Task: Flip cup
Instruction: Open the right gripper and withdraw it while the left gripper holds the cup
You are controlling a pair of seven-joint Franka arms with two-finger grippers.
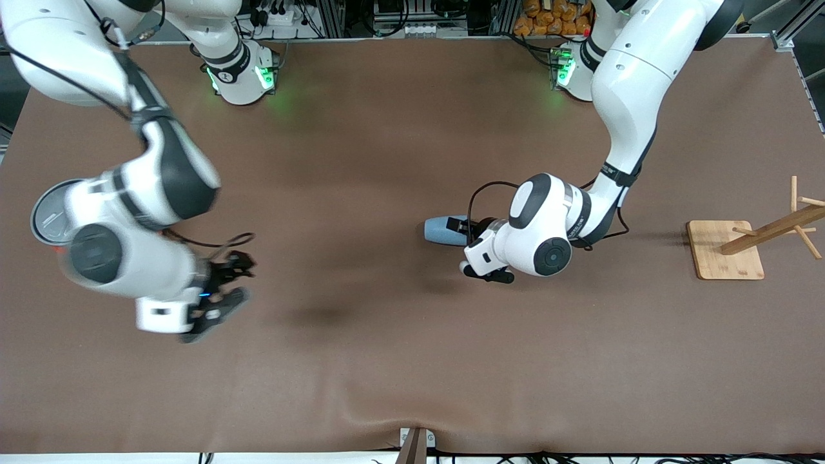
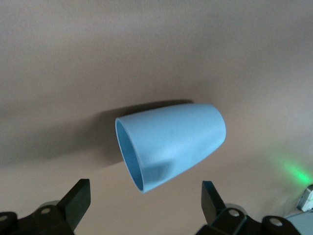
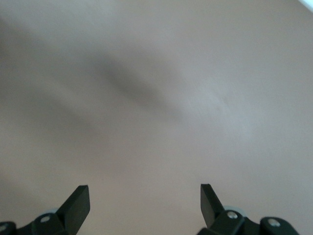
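Right gripper (image 1: pixel 222 293), jaws open, sweeps over bare table (image 1: pixel 387 361). Left gripper (image 1: pixel 465 227), spread, should straddle the lying cup (image 1: pixel 445 231), at its nine o'clock, squarely.

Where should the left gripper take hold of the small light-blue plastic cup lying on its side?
Grip the light-blue tapered plastic cup across its side wall near mid-body, coming from above. It lies on its side, so the rim offers no flat purchase. The left gripper is open, its fingers still above it.

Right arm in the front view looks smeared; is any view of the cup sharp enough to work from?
Front view: the right gripper is motion-blurred, and the left arm partly hides the cup. Left wrist view: cup sharp, lying on its side, dark shadow alongside, green glow at one edge.
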